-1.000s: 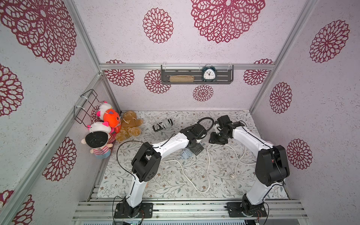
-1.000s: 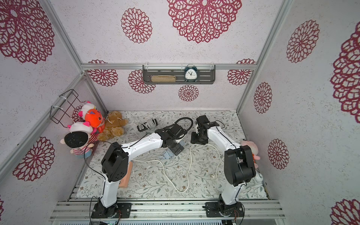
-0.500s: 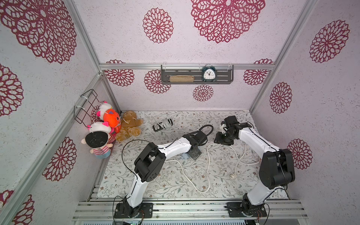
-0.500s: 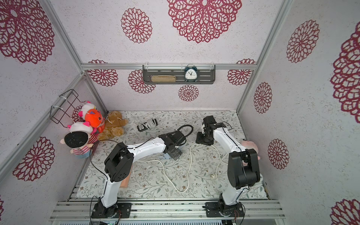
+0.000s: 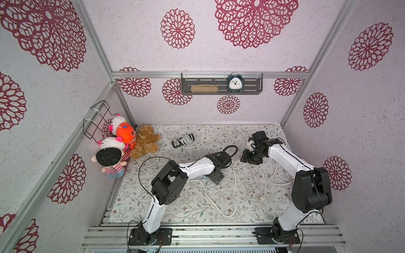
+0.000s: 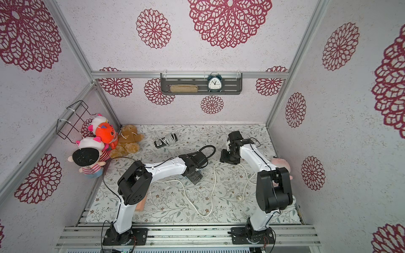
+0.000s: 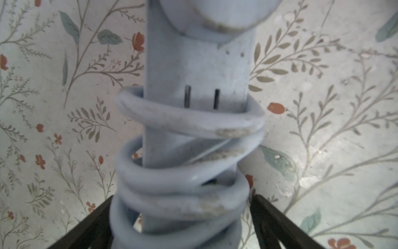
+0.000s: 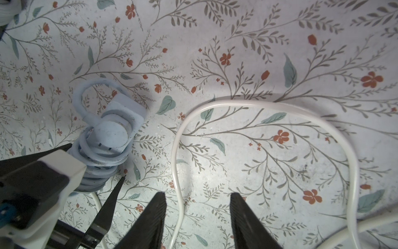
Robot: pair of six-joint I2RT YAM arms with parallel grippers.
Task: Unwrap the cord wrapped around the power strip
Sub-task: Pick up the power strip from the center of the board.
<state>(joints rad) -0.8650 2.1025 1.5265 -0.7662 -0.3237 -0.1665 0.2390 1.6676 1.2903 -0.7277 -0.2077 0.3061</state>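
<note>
The power strip [image 7: 198, 71] is pale blue and lies flat on the floral mat. Several turns of matching cord [image 7: 183, 120] are wound round it. My left gripper [image 7: 183, 196] is open and straddles the wound end; in the right wrist view one of its fingers [image 8: 112, 194] stands clear of the coils [image 8: 101, 159]. In both top views my left arm hides most of the strip [image 5: 202, 178]. A loose white cord [image 8: 258, 104] runs from under the coils, across the mat, to a plug [image 5: 262, 198]. My right gripper [image 8: 197, 194] hovers open over this cord, which passes near one finger [image 8: 157, 211].
A black power strip wound in white cord [image 5: 183, 140] lies near the back. Plush toys [image 5: 131, 142] crowd the back left corner, below a wire basket [image 5: 96, 119]. A pink plush [image 6: 281, 163] sits by the right wall. A shelf with a clock [image 5: 234, 83] hangs on the back wall.
My left gripper has dropped lower and come slightly toward the front, over the power strip. My right gripper has shifted right, away from the left one.
</note>
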